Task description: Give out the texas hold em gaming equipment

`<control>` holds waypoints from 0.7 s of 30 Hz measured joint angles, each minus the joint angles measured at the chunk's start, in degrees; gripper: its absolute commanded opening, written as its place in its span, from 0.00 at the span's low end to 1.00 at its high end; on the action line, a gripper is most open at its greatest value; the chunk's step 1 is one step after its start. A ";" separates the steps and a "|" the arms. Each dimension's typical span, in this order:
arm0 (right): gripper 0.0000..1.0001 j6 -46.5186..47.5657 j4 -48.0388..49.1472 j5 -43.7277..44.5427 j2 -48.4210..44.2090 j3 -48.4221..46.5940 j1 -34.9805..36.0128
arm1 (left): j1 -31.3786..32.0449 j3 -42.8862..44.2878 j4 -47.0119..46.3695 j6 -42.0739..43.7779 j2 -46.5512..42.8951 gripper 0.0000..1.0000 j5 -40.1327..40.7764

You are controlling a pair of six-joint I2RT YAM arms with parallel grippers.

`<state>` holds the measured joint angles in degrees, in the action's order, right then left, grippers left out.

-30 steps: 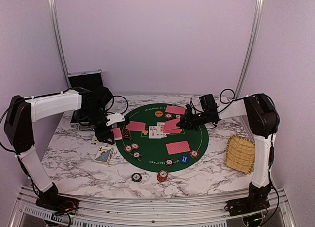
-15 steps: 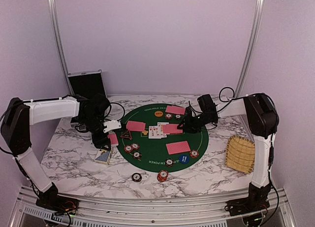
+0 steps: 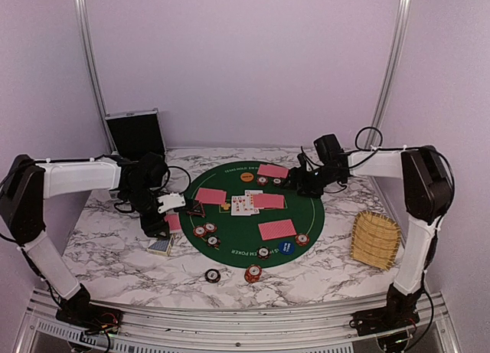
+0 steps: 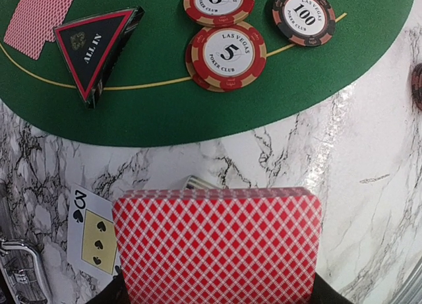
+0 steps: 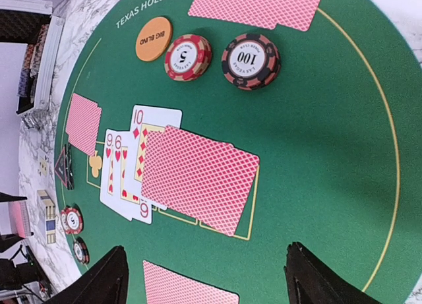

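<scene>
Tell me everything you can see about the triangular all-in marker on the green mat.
The all-in marker is a thick black triangle with a red border, pale "ALL IN" lettering and a small crest. It looks like glossy plastic. It lies flat on the green mat, over the yellow line near the mat's left edge, close beside a red-backed card.

The left gripper (image 3: 167,223) is clamped, right gripper (image 3: 295,187) spread.

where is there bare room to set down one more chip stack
Bare marble lies between the right edge of the mat and the wicker tray, and at the near left corner, left of the loose card. Crowded: the mat's middle around the face-up cards, and its left edge, where the left pincer holds the deck near the chips.
</scene>
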<state>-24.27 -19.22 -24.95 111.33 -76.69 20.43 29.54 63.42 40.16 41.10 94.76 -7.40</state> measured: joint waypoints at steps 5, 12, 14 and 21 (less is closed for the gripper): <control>0.94 0.24 -0.22 2.38 -4.26 2.62 0.68 | -1.03 -0.07 -0.44 -0.59 -1.03 0.00 -0.02; 0.99 0.39 -0.79 6.12 -6.69 4.15 3.43 | -5.57 -0.31 -1.73 -3.74 -2.82 0.00 0.44; 0.99 0.39 -0.94 6.91 -7.54 4.57 4.04 | -7.48 -1.29 -2.73 -4.96 -3.56 0.00 1.11; 0.99 0.26 -0.79 8.70 -10.05 6.38 4.48 | -10.93 -8.26 -6.45 -10.34 -5.01 0.00 6.03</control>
<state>-24.01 -20.01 -16.25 101.27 -70.30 24.91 18.61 55.16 33.71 30.76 89.76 -1.37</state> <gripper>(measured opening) 0.990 0.659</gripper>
